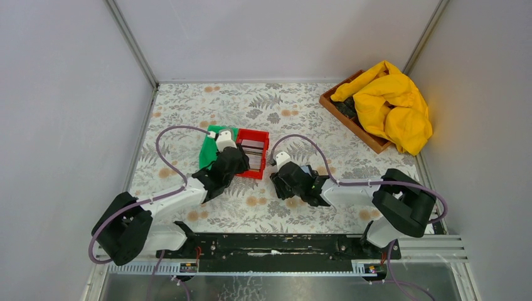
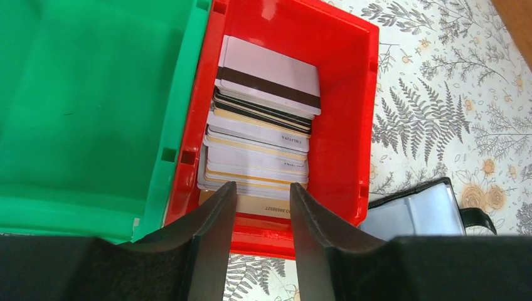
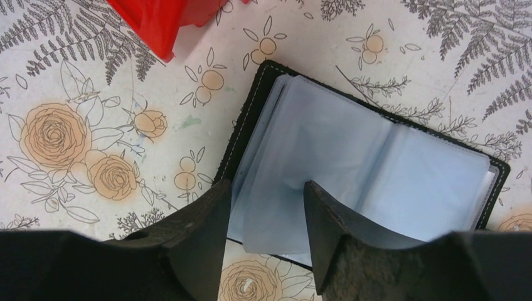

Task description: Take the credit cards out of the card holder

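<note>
The left claw (image 2: 262,188) hangs over the near end of the red plastic bin (image 2: 345,94), its two dark fingers parted and nothing pinched between them. Directly below and ahead of its tips lies the stack of thin plastic credit cards (image 2: 263,125), white, cream and dark ones fanned along the bin floor, the farthest showing a brown magnetic stripe. A green plastic bin (image 2: 81,106) sits to the claw's left, with no cards visible in it.

The small black bifold card holder (image 3: 351,163) lies open on the flower-printed tablecloth (image 3: 75,144), just under and ahead of the right claw (image 3: 266,185). That claw's fingers are also spread, gripping nothing, and their tips sit at the near edge of the glossy bluish-grey sleeves. Whether they press on the plastic I cannot tell.

This looks like the drop-off step, with a card released into the red bin. The sleeves facing up show no card, so the job seems close to done. Next, the right claw would need to turn or pin the sleeves, so that the left can come across to the holder and pinch out any remaining card by its edge.
</note>
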Controlling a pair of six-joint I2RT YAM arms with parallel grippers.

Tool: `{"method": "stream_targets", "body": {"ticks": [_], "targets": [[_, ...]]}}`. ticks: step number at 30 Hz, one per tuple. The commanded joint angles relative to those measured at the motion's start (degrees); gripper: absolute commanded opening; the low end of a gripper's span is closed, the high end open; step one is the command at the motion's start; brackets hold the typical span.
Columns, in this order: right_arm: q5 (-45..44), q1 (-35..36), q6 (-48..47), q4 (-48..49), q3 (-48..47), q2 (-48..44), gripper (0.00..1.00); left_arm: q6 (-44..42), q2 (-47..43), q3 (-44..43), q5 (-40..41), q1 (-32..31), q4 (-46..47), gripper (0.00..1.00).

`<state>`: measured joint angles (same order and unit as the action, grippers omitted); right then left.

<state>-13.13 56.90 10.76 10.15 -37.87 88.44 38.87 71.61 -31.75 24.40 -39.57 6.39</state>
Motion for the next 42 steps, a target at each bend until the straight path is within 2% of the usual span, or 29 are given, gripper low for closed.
{"method": "stream_targets", "body": {"ticks": [1, 15, 20, 24, 30, 37, 42], "targets": [[-1.54, 0.4, 0.41, -2.12, -2.52, 1.98, 0.49, -1.14, -1.63, 0.57, 0.03, 0.2, 3.39, 0.45], [-2.24, 0.4, 1.46, -1.89, -1.97, 0.87, 0.01, -1.43, -1.15, 0.81, 0.12, 0.2, 3.45, 0.45], [-2.0, 0.36, 1.94, -1.02, -1.35, -0.53, 0.0, -1.43, -1.0, 0.9, -0.18, 0.22, 3.62, 0.45], [-0.42, -0.14, 2.8, 1.49, 0.62, -5.01, 0.0, -1.44, -1.04, 1.13, -1.18, 0.2, 4.27, 0.45], [2.05, -1.19, 3.91, 1.9, 1.81, -10.31, 0.0, 0.49, -0.07, 1.07, -8.82, -0.03, 5.64, 0.49], [3.04, -2.83, 5.84, 2.07, 2.77, -11.54, 0.0, 2.01, 1.88, -3.06, -8.44, -8.2, 0.45, 0.49], [3.74, -3.39, 6.98, 2.61, 3.77, -13.26, 0.0, 5.81, 5.58, -2.83, -9.42, -12.73, 0.12, 0.42]]}}
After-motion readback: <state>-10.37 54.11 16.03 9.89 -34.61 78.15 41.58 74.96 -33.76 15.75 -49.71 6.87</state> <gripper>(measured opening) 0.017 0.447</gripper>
